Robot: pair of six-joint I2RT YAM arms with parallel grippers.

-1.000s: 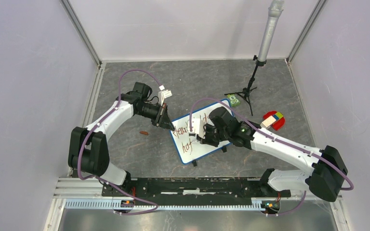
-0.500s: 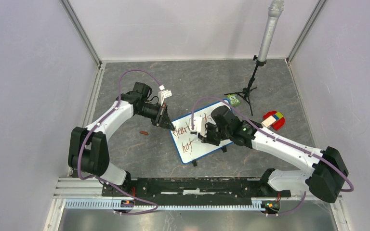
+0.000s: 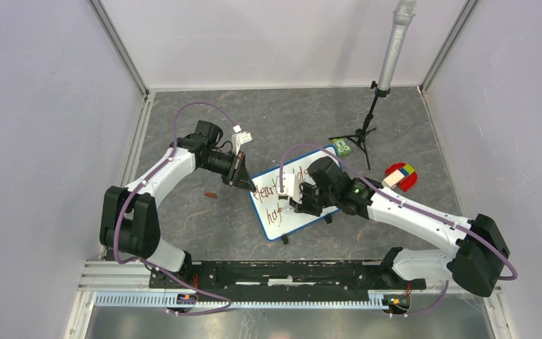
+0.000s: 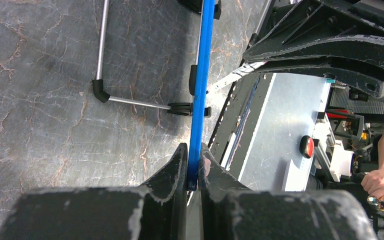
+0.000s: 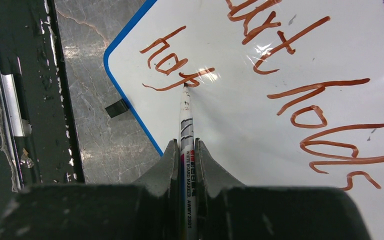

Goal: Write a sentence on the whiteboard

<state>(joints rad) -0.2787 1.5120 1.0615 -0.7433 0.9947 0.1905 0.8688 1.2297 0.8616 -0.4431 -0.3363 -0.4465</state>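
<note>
My left gripper (image 4: 194, 172) pinches the whiteboard (image 4: 202, 50) edge, left side; my right gripper (image 5: 186, 155) clamps the marker (image 5: 186, 120), its tip touching the sentence (image 5: 279, 48) at upper left.

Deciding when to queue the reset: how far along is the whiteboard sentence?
Done: "Heart holds" stands across the top line of the sentence on the whiteboard. In hand: the right gripper is shut on the marker, its tip at the third word, about three letters in; the left gripper clamps the blue frame. To do: finish that word, then lift off.
</note>
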